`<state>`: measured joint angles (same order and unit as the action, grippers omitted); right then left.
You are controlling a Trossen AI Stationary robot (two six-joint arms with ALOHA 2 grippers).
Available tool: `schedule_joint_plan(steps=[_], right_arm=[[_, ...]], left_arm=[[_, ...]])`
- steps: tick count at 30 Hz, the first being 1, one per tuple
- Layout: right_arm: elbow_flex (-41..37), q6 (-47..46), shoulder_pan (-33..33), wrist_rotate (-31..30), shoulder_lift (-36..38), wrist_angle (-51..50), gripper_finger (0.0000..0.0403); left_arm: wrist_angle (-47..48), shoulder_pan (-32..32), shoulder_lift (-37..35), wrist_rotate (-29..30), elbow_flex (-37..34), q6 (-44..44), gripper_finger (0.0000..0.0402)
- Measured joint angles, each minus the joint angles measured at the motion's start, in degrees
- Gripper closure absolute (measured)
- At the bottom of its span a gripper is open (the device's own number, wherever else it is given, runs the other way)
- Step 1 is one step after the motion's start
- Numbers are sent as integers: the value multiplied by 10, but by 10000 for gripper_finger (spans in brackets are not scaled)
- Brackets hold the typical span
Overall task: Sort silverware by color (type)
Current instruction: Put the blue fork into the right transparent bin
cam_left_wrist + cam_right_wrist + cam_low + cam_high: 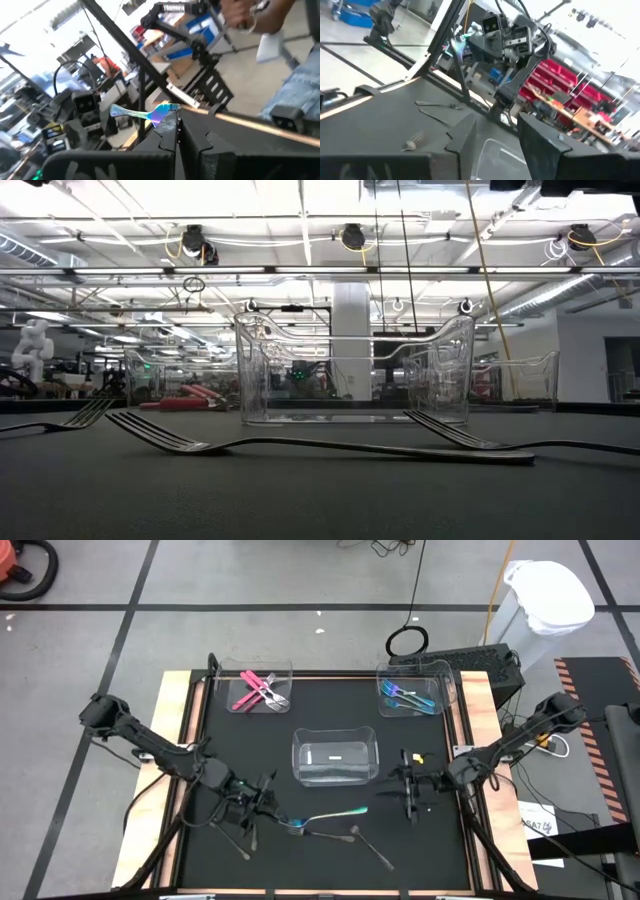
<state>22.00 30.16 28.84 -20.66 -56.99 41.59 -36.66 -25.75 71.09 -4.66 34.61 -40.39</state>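
My left gripper (280,815) hangs over the table's near left part, shut on an iridescent blue-teal utensil (335,814) that reaches toward the table's right; the right wrist view also shows this utensil (457,46). Near the table's right side my right gripper (405,795) stands open with nothing between its fingers (465,132). Several grey metal forks (370,845) (170,438) lie flat on the black mat near the front edge. Pink silverware (258,692) lies in the far left bin and blue-teal pieces (405,697) lie in the far right bin. My left gripper pinches the iridescent utensil at one end (169,110) between its two shut fingers (172,131). The fingers point about level and lie across the utensil, which sticks out sideways. It hangs clear of the mat.
A clear plastic bin (335,758) (355,370) stands in the middle of the mat between the two arms. Two more clear bins stand at the far left (285,670) and far right (440,670). Wooden rails (170,770) edge the table.
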Motion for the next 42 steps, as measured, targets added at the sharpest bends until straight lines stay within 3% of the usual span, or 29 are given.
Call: schedule_joint_plan(steps=[16, 30, 42], right_arm=[[99, 42, 2, -2, -143, 27, 264], [137, 50, 11, -2, -178, 28, 265], [138, 50, 17, -2, -177, 28, 326]], left_arm=[[-33, 19, 0, -22, -23, 11, 396], [-27, 21, 0, -26, -23, 11, 396], [-26, 21, 0, -26, -23, 11, 396]])
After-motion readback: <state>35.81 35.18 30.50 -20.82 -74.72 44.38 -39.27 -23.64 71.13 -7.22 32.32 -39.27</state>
